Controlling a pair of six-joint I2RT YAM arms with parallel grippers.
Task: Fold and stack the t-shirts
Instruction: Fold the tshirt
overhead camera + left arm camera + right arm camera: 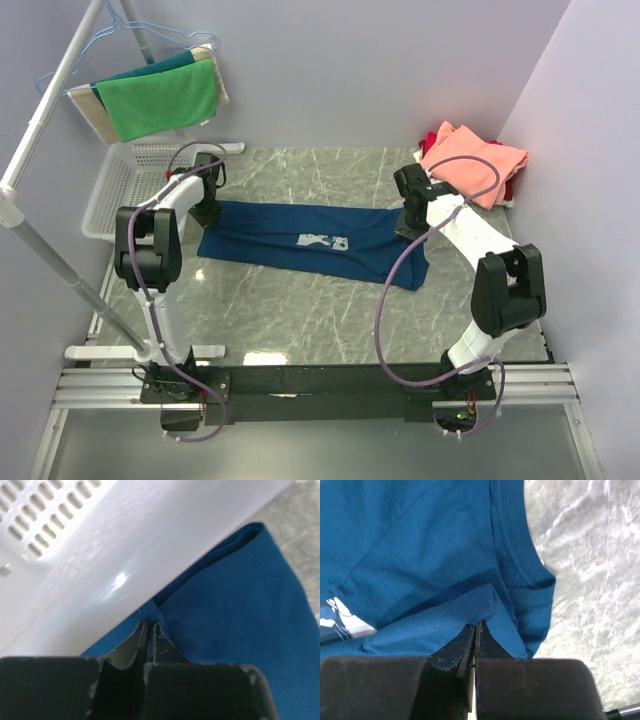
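Navy t-shirt (300, 232) lies on the bench (330, 320), folded lengthwise into a long band. It runs from the far left toward the right, and the right end sits a bit nearer. The pale print (325, 241) faces up, just right of the band's middle.

Left jaws: closed, pinching the hem at the band's left end. In the left wrist view the tips meet right on the blue edge. The white mesh basket (125, 185) has its wall just beside that edge. Can't tell whether cloth and wall touch.

Right jaws: closed, nipping a raised fold of blue cloth at the band's right end, just beside the ribbed collar (512, 545). A corner of the print shows at the left edge of the right wrist view, with bare marble to the right of the shirt.

Both arms reach in from the near edge, one at each end of the band, and the cloth between them lies flat with light wrinkles.

Salmon-pink t-shirt (475, 163) is folded in the far right corner. It sits on top of the red t-shirt (437, 137), of which only the edges show. That stack is near the right arm and not touching the navy one.

The basket sits at the far left beside the bench. Above it, a green cloth (160, 100) hangs on a hanger (105, 40) from a slanted white rail (50, 110), with other cloth layered behind it.
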